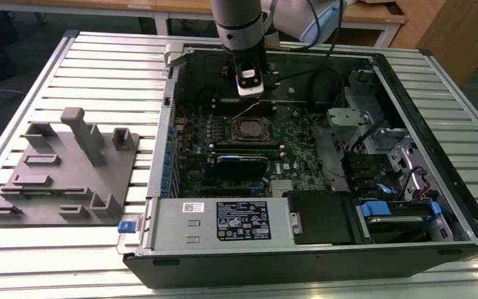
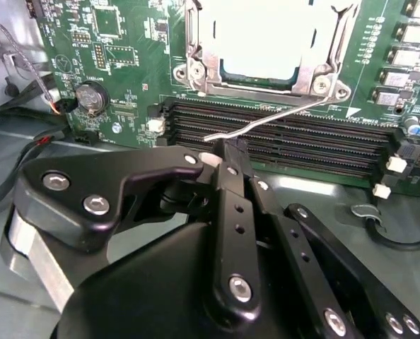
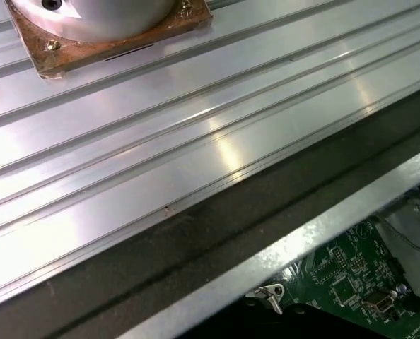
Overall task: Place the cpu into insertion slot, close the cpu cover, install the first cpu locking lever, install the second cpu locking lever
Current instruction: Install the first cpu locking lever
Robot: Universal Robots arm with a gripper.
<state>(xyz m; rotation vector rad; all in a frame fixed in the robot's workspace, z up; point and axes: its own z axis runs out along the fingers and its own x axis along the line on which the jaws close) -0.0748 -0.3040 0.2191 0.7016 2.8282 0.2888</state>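
This looks like a robotics lab or workshop bench. An opened desktop computer case (image 1: 305, 269) lies on a ribbed aluminium table (image 1: 98, 68), with a grey moulded fixture block (image 1: 65, 187) to the exterior view's left. Wooden furniture (image 1: 442, 31) stands at the far side, and a robot arm (image 1: 239, 25) reaches down into the case.

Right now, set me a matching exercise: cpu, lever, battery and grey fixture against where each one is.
Things:
1 cpu
2 lever
3 battery
4 fixture

Places:
A on the table, outside the case
B framed by the cover
C on the board, apart from the cover
D slanting from the cover's corner to the gripper

Pairs: 1-B, 2-D, 3-C, 4-A
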